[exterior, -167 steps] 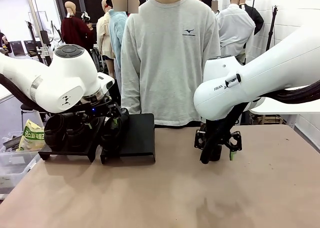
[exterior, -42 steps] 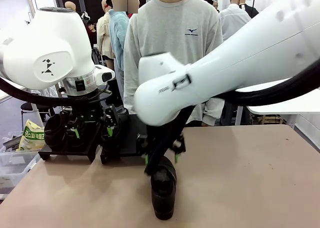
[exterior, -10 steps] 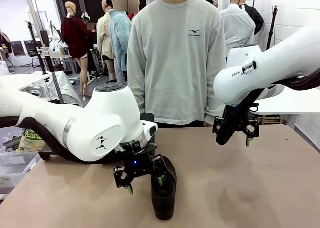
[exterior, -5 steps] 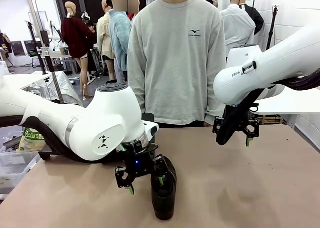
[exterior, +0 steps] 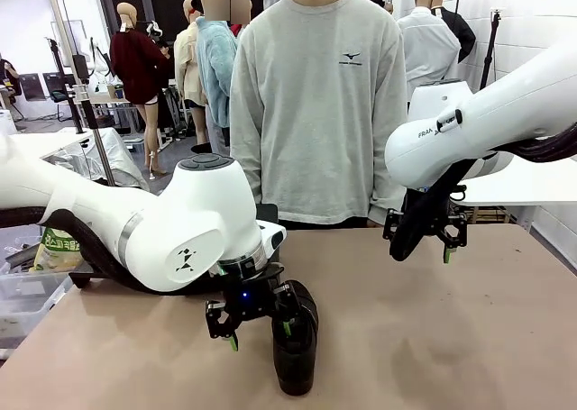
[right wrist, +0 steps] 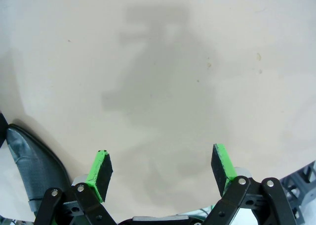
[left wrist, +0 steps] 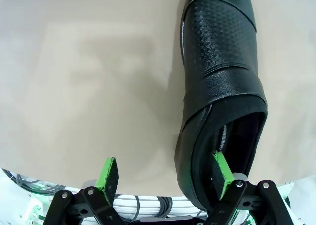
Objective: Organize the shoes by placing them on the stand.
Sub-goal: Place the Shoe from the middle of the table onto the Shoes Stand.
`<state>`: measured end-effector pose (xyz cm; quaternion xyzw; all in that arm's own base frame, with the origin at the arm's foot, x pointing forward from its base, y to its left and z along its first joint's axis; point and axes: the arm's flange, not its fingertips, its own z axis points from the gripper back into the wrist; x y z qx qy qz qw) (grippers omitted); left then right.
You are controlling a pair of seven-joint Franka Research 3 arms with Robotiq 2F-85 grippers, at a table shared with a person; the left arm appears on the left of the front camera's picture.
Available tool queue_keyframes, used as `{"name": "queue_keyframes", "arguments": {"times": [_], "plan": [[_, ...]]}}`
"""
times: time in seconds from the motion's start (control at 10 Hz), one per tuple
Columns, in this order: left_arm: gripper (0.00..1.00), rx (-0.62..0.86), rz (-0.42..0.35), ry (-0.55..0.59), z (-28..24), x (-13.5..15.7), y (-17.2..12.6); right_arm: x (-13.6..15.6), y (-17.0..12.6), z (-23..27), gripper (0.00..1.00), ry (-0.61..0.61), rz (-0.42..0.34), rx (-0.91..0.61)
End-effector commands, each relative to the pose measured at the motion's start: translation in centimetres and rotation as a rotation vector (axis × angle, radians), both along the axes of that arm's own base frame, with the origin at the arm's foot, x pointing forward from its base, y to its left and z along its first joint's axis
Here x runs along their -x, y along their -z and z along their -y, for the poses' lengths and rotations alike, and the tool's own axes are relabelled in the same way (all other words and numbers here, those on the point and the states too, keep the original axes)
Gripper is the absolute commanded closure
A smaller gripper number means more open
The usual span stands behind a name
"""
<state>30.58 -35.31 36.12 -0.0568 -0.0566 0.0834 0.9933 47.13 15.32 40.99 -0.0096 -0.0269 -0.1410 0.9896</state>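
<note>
With the left claw point(left wrist: 165, 171) spread wide, one finger point(left wrist: 221, 174) sits inside the shoe's point(left wrist: 222, 86) ankle opening and the other over bare table point(left wrist: 89, 76), gripping nothing yet. Could pinch only the thin collar, letting the shoe swing or slip free. Right claw point(right wrist: 163, 171) open, empty, well apart.

1. Shoe point(left wrist: 219, 81): black, leather-like, slight gloss; toe panel at top of the left wrist frame has a fine embossed dot texture, band below it smoother.
2. Table point(right wrist: 163, 76): matt beige, smooth, faint specks at upper right of the right wrist frame.
3. Left gripper point(left wrist: 165, 173): matt black frame, bright green pads point(left wrist: 108, 173), small shiny metal screws.
4. Arm shells point(exterior: 180, 221): glossy white plastic, centre-left of the front frame.
5. Person's sweatshirt point(exterior: 315, 104): grey soft knit cloth.
</note>
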Motion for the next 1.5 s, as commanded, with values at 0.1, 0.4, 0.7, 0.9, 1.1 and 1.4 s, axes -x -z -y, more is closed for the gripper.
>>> {"name": "queue_keyframes", "arguments": {"times": [0.1, 0.4, 0.7, 0.9, 1.1, 1.4], "plan": [[0.43, -0.022, 0.010, 0.002, 0.8, -0.3, 0.4, 0.0, 0.1, 0.1, 0.00, -0.008, 0.003, 0.011], [1.00, -0.001, 0.026, 0.049, 1.6, 0.0, 0.1, 0.0, 0.1, 0.1, 0.00, -0.008, 0.003, 0.011], [1.00, 0.000, 0.005, 0.068, 2.2, 0.0, 0.1, 0.0, 0.1, 0.1, 0.00, -0.008, 0.003, 0.011], [1.00, -0.009, 0.004, 0.070, 2.4, 0.0, 0.2, 0.0, 0.1, 0.1, 0.00, -0.008, 0.003, 0.011], [1.00, -0.015, -0.004, 0.074, 2.5, -0.1, 0.3, 0.0, 0.1, 0.1, 0.00, -0.008, 0.003, 0.011], [1.00, -0.007, 0.003, 0.092, 2.6, 0.0, -0.1, 0.0, 0.1, 0.1, 0.00, -0.008, 0.003, 0.011]]}}
